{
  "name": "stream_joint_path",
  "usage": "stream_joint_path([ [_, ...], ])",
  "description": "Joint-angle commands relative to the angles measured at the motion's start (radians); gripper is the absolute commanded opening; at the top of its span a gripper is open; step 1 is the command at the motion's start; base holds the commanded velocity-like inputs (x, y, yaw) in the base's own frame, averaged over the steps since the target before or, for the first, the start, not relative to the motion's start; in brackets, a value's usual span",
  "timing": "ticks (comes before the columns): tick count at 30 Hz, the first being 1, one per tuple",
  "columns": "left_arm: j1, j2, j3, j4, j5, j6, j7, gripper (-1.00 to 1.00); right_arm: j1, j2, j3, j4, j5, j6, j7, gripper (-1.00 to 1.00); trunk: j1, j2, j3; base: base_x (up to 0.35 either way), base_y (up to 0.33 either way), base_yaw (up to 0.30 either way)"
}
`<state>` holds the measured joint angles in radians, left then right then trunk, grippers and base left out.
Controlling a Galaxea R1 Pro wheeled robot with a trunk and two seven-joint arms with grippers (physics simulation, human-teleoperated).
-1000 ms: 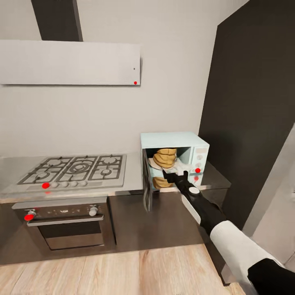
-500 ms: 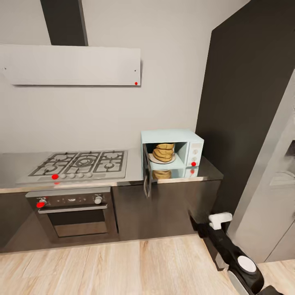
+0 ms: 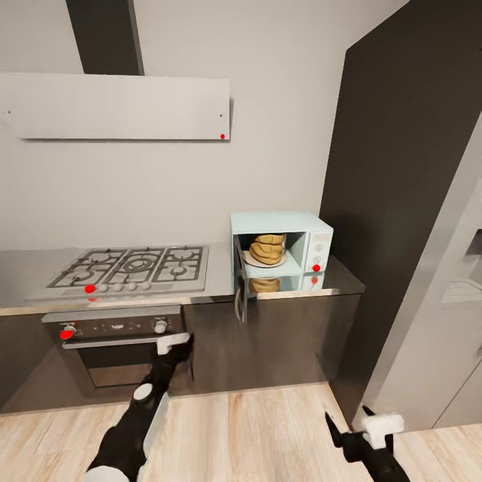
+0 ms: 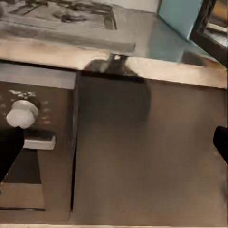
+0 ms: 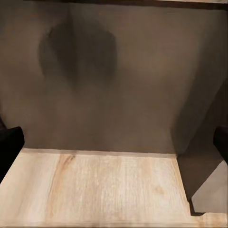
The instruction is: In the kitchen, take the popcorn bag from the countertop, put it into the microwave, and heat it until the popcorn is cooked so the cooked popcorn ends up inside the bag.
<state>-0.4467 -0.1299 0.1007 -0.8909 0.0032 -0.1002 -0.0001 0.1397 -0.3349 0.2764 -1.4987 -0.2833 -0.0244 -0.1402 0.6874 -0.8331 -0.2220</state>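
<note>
The pale blue microwave stands on the steel countertop with its dark door swung open. Inside it the tan popcorn bag sits upright on a white plate. My left gripper is low, in front of the oven and well left of the microwave. Its fingertips stand wide apart with nothing between them, so it is open. My right gripper hangs near the floor, below and right of the microwave. It is open and empty, its fingertips at the frame's edges.
A gas hob lies left of the microwave, over a built-in oven with a white knob. A steel fridge with a tall dark side closes off the right side. Light wood floor runs along the cabinets.
My right gripper has let go of the bag, pulled out of the microwave and dropped toward the floor. The left arm has risen into view. The camera backed away early on.
</note>
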Motion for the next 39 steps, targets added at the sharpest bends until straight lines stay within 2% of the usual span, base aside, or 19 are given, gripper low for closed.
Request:
stream_joint_path([
  [1, -0.047, -0.001, 0.002, 0.001, 0.001, -0.001, 0.001, 1.00, 0.028, -0.001, 0.003, 0.000, 0.004, -0.047, -0.007, 1.00, 0.000, -0.001, -0.001, 0.000, 0.000, 0.000],
  [2, -0.137, -0.001, 0.004, 0.003, 0.002, 0.021, 0.002, 1.00, 0.057, 0.000, 0.005, 0.005, 0.033, -0.097, -0.007, 1.00, 0.000, -0.001, -0.001, 0.000, 0.000, 0.000],
  [3, -0.182, -0.001, 0.005, 0.004, 0.003, 0.048, 0.003, 1.00, 0.065, 0.002, 0.008, 0.007, 0.047, -0.110, -0.007, 1.00, 0.000, -0.001, -0.001, 0.000, 0.000, -0.004],
  [4, -0.269, 0.000, 0.008, 0.008, 0.003, 0.145, 0.003, 1.00, 0.073, 0.008, 0.013, 0.009, 0.078, -0.125, -0.007, 1.00, 0.000, -0.001, -0.001, 0.000, 0.000, -0.114],
  [6, -0.350, -0.001, 0.009, 0.047, 0.003, 0.290, -0.001, 1.00, 0.081, 0.010, 0.017, 0.008, 0.111, -0.133, -0.007, 1.00, 0.000, -0.001, 0.000, 0.000, 0.000, -0.201],
  [9, -0.469, -0.011, 0.009, 0.190, 0.002, 0.362, -0.001, 1.00, 0.090, 0.012, 0.018, 0.009, 0.126, -0.138, -0.005, 1.00, 0.000, -0.001, 0.001, 0.000, 0.000, -0.266],
  [11, -0.505, -0.019, 0.011, 0.240, 0.001, 0.370, 0.000, 1.00, 0.091, 0.013, 0.019, 0.013, 0.128, -0.139, -0.005, 1.00, 0.000, -0.001, 0.003, 0.000, 0.000, -0.283],
  [13, -0.519, -0.023, 0.023, 0.270, 0.002, 0.374, 0.001, 1.00, 0.092, 0.014, 0.032, 0.017, 0.128, -0.140, -0.004, 1.00, 0.000, -0.001, 0.004, 0.000, 0.000, -0.287],
  [17, -0.515, -0.026, 0.039, 0.307, 0.004, 0.367, -0.001, 1.00, 0.092, 0.014, 0.067, 0.020, 0.129, -0.140, -0.005, 1.00, 0.000, -0.001, 0.008, 0.000, 0.000, -0.287],
  [24, -0.491, -0.027, 0.039, 0.313, 0.003, 0.340, 0.002, 1.00, 0.092, 0.014, 0.088, 0.024, 0.130, -0.139, -0.005, 1.00, 0.000, -0.001, 0.010, 0.000, 0.000, -0.101],
  [28, -0.489, -0.028, 0.040, 0.311, 0.003, 0.338, 0.002, 1.00, 0.091, 0.015, 0.121, 0.035, 0.130, -0.140, -0.010, 1.00, 0.000, -0.001, 0.010, 0.129, -0.113, -0.017],
  [35, -0.476, -0.028, 0.040, 0.311, 0.003, 0.338, 0.002, 1.00, 0.087, 0.016, 0.124, 0.044, 0.128, -0.138, -0.016, 1.00, 0.000, -0.001, 0.010, 0.014, -0.012, -0.252],
  [39, -0.475, -0.029, 0.039, 0.311, 0.003, 0.338, 0.002, 1.00, 0.087, 0.016, 0.124, 0.044, 0.130, -0.140, -0.017, 1.00, 0.000, -0.001, 0.010, 0.000, 0.000, -0.053],
])
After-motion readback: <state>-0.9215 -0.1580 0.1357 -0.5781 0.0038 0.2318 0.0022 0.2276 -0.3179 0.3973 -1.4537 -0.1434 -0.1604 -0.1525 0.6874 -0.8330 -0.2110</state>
